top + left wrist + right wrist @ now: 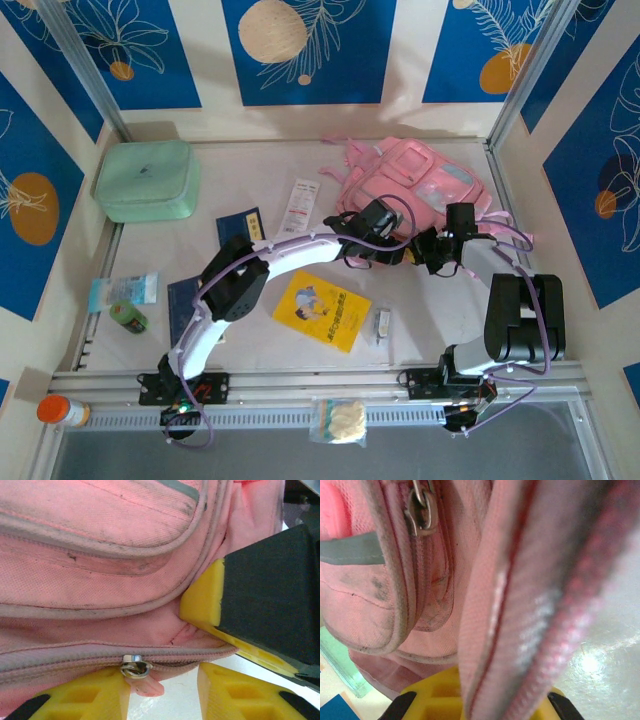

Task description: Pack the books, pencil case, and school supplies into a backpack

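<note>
Now: left gripper (165,696) part-open, zipper pull (136,670) between fingers, zip seam running left-right along frame bottom; right gripper (480,706) clamped on pink backpack (420,180), upper right of centre overhead.

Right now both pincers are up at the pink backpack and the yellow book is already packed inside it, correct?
No. The yellow book is not packed: the top view shows it lying on the table between the two arms. The left pincer and right pincer are both at the backpack.
</note>
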Motion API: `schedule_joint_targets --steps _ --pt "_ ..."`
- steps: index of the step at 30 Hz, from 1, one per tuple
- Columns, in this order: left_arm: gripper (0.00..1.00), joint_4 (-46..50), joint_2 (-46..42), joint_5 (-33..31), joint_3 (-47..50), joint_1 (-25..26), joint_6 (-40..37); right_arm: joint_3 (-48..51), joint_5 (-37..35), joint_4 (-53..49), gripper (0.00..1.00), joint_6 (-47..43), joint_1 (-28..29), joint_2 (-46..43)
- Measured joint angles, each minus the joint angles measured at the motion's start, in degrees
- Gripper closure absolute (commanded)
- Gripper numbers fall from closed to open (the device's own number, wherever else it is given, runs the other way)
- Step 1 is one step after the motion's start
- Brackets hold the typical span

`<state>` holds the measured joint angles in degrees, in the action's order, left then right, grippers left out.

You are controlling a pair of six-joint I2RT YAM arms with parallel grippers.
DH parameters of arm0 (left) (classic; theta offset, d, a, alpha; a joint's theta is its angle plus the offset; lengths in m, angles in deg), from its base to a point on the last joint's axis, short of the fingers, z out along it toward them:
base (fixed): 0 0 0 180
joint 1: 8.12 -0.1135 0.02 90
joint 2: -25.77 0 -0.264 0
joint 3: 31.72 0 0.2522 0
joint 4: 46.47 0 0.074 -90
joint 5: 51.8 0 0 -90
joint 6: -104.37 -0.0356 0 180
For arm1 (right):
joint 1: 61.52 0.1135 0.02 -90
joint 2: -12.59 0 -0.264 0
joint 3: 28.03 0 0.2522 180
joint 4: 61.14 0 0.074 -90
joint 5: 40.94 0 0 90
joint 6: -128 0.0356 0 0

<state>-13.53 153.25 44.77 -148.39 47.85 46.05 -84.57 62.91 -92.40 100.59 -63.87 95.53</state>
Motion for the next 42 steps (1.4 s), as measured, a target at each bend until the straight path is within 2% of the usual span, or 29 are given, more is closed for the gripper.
schedule_joint_targets --steps 12,18,24,30,42 --pt "0.85 -0.15 0.02 -6.10 0.02 0.09 5.07 0.00 -0.02 0.61 1.00 0.48 0.61 -0.68" --pt "0.92 -0.31 -0.48 -9.35 0.76 0.68 5.90 0.00 0.15 0.33 1.00 -0.50 -0.07 -1.09" --pt "0.93 -1.38 -5.77 -10.95 7.37 0.59 5.33 -1.90 4.26 -2.82 1.00 -4.33 -3.56 -1.09" --pt "0.94 -3.78 -10.73 -9.99 14.67 -1.75 4.85 -5.97 5.03 -8.26 0.99 -9.84 -3.34 -1.07" --pt "0.93 -2.03 -12.50 -11.08 16.98 -2.97 1.01 -14.73 6.14 -15.85 0.93 -18.12 -6.10 5.92"
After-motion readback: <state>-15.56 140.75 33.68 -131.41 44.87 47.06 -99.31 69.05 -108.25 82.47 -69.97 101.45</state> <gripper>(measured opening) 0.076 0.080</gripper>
